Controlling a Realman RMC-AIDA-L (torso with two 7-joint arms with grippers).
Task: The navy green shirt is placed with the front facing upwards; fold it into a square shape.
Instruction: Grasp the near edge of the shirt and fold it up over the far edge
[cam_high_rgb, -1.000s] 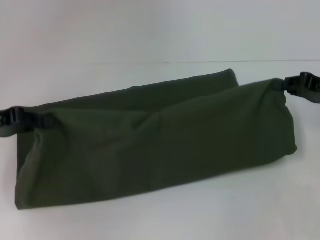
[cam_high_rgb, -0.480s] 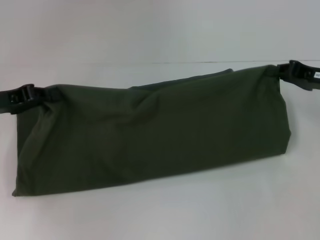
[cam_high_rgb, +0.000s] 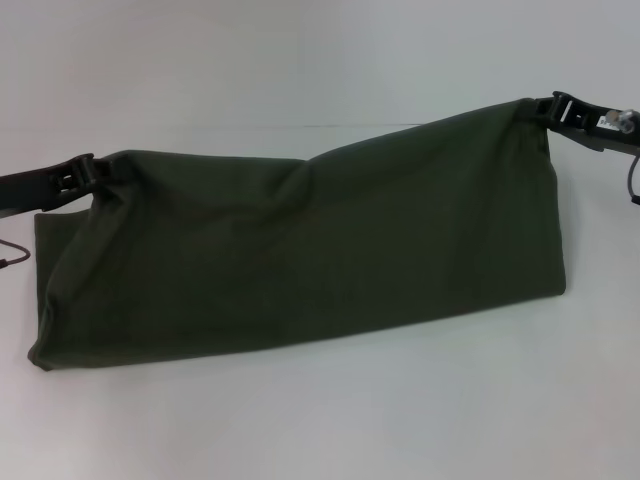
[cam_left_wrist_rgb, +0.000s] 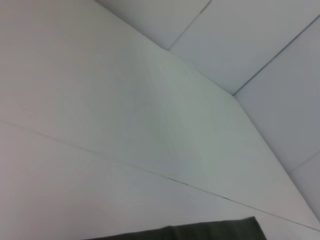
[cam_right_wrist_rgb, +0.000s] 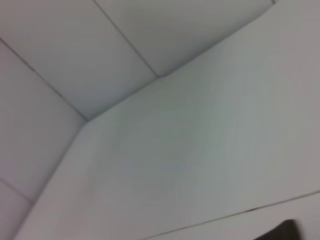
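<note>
The navy green shirt (cam_high_rgb: 300, 255) lies as a long folded band across the white table, its lettering and collar hidden. My left gripper (cam_high_rgb: 88, 172) is shut on the band's far left corner and holds it raised. My right gripper (cam_high_rgb: 548, 108) is shut on the far right corner, higher up. The far edge sags between them, while the near edge rests on the table. A dark strip of the shirt (cam_left_wrist_rgb: 200, 231) shows in the left wrist view, and a dark corner (cam_right_wrist_rgb: 285, 230) in the right wrist view.
The white table (cam_high_rgb: 330, 420) stretches in front of the shirt and behind it to a white back wall (cam_high_rgb: 300, 60). A seam line in the table surface (cam_left_wrist_rgb: 150, 172) runs beyond the shirt. A thin cable (cam_high_rgb: 15, 258) hangs by the left arm.
Both grippers have lifted the shirt's far edge higher and carried it away from me. The fold beneath is now covered, and the near edge has slid slightly back.
</note>
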